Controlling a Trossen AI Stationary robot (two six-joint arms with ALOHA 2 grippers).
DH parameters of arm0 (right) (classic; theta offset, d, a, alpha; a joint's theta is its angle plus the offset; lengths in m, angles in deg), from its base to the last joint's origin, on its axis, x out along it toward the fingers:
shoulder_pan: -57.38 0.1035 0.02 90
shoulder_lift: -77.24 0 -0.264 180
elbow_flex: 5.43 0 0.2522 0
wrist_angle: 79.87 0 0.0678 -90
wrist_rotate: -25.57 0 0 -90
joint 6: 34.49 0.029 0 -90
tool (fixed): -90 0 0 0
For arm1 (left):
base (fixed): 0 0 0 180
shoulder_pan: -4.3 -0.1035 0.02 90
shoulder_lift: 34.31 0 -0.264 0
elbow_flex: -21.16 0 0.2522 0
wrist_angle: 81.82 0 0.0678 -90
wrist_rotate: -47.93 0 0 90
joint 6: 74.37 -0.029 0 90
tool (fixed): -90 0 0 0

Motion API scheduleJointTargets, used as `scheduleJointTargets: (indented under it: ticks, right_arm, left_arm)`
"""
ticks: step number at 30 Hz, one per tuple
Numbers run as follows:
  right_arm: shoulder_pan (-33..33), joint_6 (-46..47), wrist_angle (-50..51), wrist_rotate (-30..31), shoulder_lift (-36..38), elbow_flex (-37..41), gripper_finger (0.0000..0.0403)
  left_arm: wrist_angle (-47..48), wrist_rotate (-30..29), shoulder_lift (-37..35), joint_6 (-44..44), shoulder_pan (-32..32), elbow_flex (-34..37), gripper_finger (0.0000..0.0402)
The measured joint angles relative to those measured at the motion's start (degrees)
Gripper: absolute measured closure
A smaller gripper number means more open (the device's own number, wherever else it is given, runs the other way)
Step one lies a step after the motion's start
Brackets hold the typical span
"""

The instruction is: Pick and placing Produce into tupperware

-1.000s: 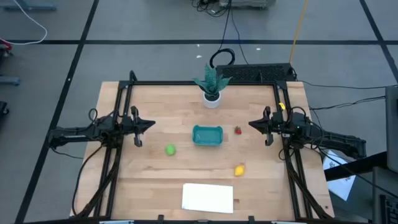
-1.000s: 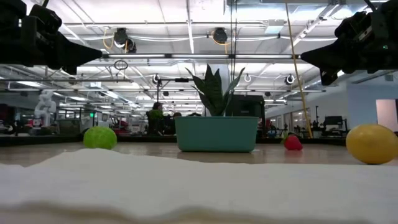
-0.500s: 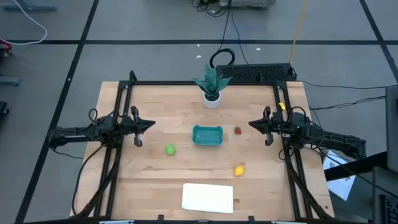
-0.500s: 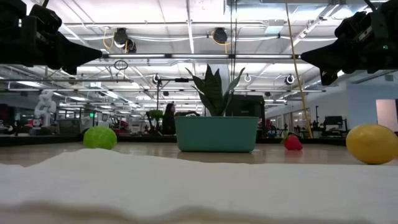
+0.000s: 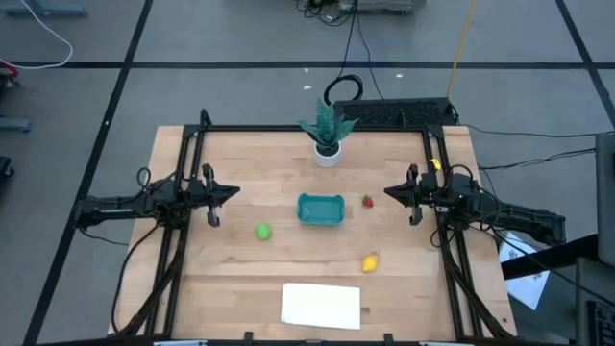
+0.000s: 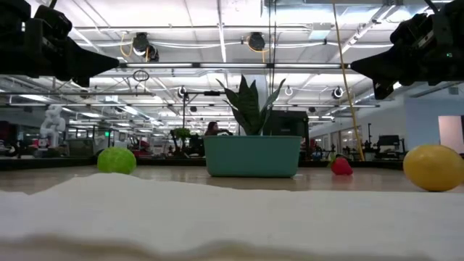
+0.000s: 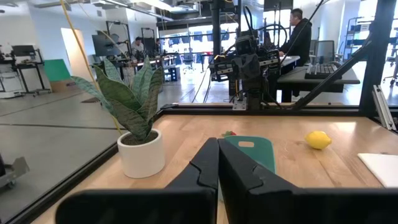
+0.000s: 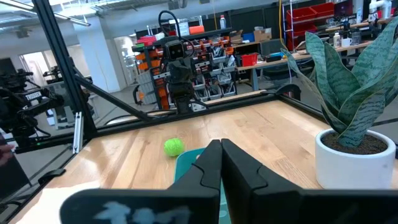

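A: Which step is this?

B: The very start, I'd judge. None of the produce is in the teal tupperware (image 5: 320, 209), which sits empty at the middle of the worktop (image 5: 240, 279). The left tool (image 5: 233, 192) hangs at its nine o'clock, well apart, clenched on nothing. The right tool (image 5: 389, 192) hangs at three o'clock, likewise clenched and empty.

A: And the fruit?

B: The lime-green fruit (image 5: 262, 231) lies at about eight o'clock from the tupperware, the tiny red fruit (image 5: 367, 201) just beside it at three o'clock, and the lemon (image 5: 369, 262) at about five o'clock.

A: Next move?

B: Probably one tool must spread its fingers and drop over the nearest fruit; the right tool is closest to the red one.

A: Materials?

B: The worktop is pale butcher-block wood. The tupperware is smooth plastic, shallow, rectangular, with rounded corners. The green fruit is round, the lemon oval and glossy; both could roll if nudged. A flat white sheet (image 5: 321, 305) lies at six o'clock, and a potted snake plant (image 5: 327, 133) in a white pot stands at twelve.
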Motion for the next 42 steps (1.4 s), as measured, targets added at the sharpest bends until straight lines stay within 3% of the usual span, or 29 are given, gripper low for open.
scheduleJointTargets:
  ticks: [13,25,42]
  right_arm:
    - [0.0,0.0,0.0,0.0,0.0,0.0,0.0403]
    - [0.0,0.0,0.0,-0.1,0.0,0.0,0.0403]
    - [0.0,-6.4,-1.1,-0.2,0.0,0.0,0.0403]
  left_arm:
    - [-1.2,0.0,0.0,0.3,0.0,0.0,0.0396]
    - [-4.0,0.1,0.0,7.8,0.0,0.0,0.0396]
    - [-12.2,-0.5,0.1,0.4,0.0,0.0,0.0396]
